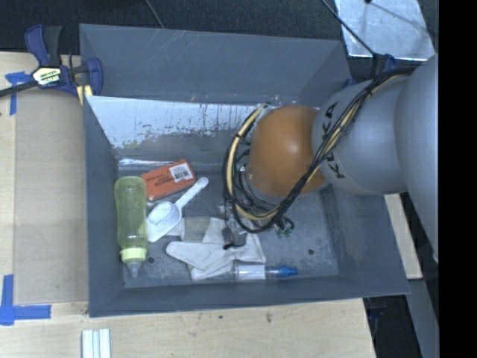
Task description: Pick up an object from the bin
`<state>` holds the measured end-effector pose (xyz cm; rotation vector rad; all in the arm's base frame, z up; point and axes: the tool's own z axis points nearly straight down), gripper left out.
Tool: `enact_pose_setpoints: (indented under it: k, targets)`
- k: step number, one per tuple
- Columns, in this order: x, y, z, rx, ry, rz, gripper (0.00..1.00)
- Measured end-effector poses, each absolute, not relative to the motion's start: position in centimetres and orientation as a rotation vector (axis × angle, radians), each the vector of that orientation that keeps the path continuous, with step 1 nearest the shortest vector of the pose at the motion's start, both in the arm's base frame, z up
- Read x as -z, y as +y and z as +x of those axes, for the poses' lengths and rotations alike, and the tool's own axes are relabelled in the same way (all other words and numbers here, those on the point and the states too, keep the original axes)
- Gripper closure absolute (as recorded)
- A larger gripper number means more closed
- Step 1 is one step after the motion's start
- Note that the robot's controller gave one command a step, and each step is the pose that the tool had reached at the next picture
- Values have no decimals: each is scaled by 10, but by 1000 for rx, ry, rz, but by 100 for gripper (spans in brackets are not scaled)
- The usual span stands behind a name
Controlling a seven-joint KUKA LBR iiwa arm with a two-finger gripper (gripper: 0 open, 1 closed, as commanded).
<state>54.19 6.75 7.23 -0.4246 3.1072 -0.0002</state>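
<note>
The crumpled white cloth [209, 253], soft and creased, lies at the front middle of the bin's [209, 66] grey metal floor, right under my gripper [233, 233]. I cannot tell whether the gripper is open or closed. A clear tube with a blue cap [262, 273] lies along the cloth's front edge. To the left are a white plastic scoop [170, 212], an orange packet [167, 179] with a barcode label, and a yellowish bottle [130, 216].

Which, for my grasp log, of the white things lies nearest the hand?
The crumpled white cloth at the front of the grey metal bin: the hand hangs right over it, whereas the white plastic scoop lies further left.
</note>
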Motion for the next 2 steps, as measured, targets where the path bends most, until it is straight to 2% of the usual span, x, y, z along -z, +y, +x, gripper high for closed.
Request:
enact_pose_setpoints:
  k: [1, 2]
  targets:
    - [-72, 68, 542, 0, 3107, -424, 100]
    - [-214, 52, 523, 0, 3099, -493, 100]
